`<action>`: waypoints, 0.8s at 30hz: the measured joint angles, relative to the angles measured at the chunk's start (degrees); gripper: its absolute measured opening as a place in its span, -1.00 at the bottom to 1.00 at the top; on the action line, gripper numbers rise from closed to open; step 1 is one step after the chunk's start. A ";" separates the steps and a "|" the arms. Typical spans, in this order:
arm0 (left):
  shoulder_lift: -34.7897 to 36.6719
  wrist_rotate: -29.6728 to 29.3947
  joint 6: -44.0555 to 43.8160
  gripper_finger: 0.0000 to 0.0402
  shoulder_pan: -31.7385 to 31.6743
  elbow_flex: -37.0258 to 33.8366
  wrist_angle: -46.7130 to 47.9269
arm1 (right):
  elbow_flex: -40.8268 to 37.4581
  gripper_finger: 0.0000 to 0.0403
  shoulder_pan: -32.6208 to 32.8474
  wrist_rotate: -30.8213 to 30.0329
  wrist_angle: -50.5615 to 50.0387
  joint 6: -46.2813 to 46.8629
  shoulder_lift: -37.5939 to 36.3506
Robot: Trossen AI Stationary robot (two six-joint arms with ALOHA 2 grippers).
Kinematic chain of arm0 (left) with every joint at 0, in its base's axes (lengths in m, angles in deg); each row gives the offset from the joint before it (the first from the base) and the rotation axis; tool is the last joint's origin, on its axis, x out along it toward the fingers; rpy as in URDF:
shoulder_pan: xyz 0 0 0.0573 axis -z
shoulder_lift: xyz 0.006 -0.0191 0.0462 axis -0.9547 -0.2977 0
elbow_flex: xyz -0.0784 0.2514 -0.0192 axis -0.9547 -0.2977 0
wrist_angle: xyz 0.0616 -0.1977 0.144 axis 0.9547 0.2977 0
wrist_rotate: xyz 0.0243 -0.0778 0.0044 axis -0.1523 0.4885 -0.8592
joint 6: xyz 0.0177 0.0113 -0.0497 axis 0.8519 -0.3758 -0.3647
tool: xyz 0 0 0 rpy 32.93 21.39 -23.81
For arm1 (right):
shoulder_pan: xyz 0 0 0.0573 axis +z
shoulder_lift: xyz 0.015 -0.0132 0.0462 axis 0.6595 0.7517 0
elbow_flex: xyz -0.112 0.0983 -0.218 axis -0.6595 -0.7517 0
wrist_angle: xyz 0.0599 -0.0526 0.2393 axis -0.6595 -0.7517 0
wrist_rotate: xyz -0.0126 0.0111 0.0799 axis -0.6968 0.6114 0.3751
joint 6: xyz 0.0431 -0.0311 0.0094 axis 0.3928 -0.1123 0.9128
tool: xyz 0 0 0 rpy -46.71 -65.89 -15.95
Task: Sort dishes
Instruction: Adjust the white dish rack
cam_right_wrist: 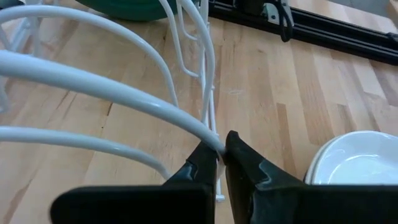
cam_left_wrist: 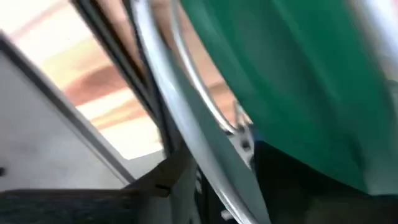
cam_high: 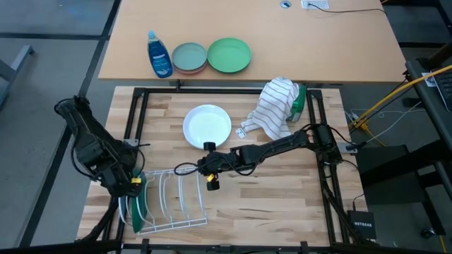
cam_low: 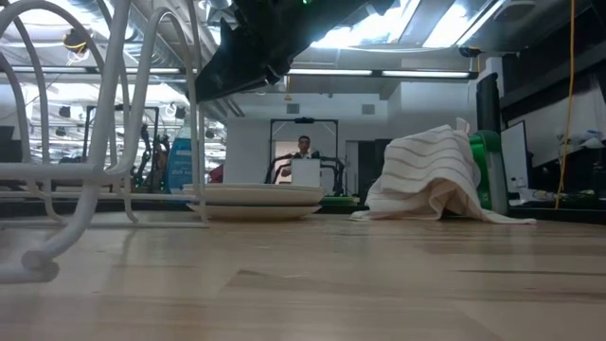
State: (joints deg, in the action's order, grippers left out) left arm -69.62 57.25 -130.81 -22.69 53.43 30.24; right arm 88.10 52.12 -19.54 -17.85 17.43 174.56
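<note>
A white wire dish rack [cam_high: 173, 201] stands on the wooden table near the front left. A dark green plate [cam_high: 138, 208] stands on edge in the rack's left end; it fills the right part of the left wrist view [cam_left_wrist: 292, 74]. A stack of white plates [cam_high: 207, 127] lies flat at the table's middle, also in the low view [cam_low: 256, 199]. My left gripper [cam_high: 134, 185] is at the green plate's top edge. My right gripper [cam_high: 206, 166] reaches across from the right and is shut on a rack wire. No dark blue speckled plate shows. My right gripper pinches one curved white wire hoop [cam_right_wrist: 210, 139] at the rack's right end between its two fingertips. The fingers [cam_right_wrist: 249, 168] come from the table's right side, slanting down, and lie across the wire. The rack stands on the table.
A striped towel [cam_high: 272, 107] lies heaped at the back right over a green object [cam_high: 298, 102]. On the far table stand a blue soap bottle [cam_high: 159, 55], a grey-blue plate over a pink one [cam_high: 188, 58] and a light green plate [cam_high: 229, 55]. Black frame rails [cam_high: 226, 89] border the table.
</note>
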 joint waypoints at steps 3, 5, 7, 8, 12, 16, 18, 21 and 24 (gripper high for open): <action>-1.60 -0.16 2.36 -0.53 -0.02 0.02 2.04 | 0.00 -0.92 0.09 -3.02 0.21 -0.93 0.02; -2.29 -0.25 1.92 -0.68 -0.12 0.17 3.57 | 0.00 -0.92 0.07 -3.99 0.16 -1.41 0.02; -2.53 -1.45 0.16 -0.81 -0.24 0.21 5.91 | 0.00 -0.92 0.11 -4.02 0.08 -1.56 -0.08; -2.51 -2.51 -0.93 -0.85 -0.24 0.22 6.77 | 0.00 -0.92 0.20 -4.01 -0.04 -1.62 -0.14; -2.12 -5.81 -2.51 -0.93 -0.24 0.13 9.09 | -0.02 -0.92 0.26 -4.08 -0.44 -1.81 -0.26; -1.71 -8.02 -2.36 -0.87 -0.11 -0.28 8.43 | -0.02 -0.92 0.22 -5.47 -1.22 -2.21 -0.35; -1.79 -9.00 -2.40 -0.85 -0.11 -0.28 8.31 | 0.00 -0.92 0.15 -7.37 -1.91 -3.39 -0.40; -1.85 -10.77 -4.25 -0.86 -0.13 -0.29 8.25 | 0.00 -0.92 0.09 -9.68 -2.81 -4.03 -0.46; -1.90 -11.84 -5.40 -0.87 -0.77 -0.31 8.28 | 0.00 -0.92 0.09 -10.66 -3.19 -4.33 -0.48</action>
State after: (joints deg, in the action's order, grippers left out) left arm -71.53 45.41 -136.21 -23.45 53.12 38.53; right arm 88.10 52.20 -30.20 -21.04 13.11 174.08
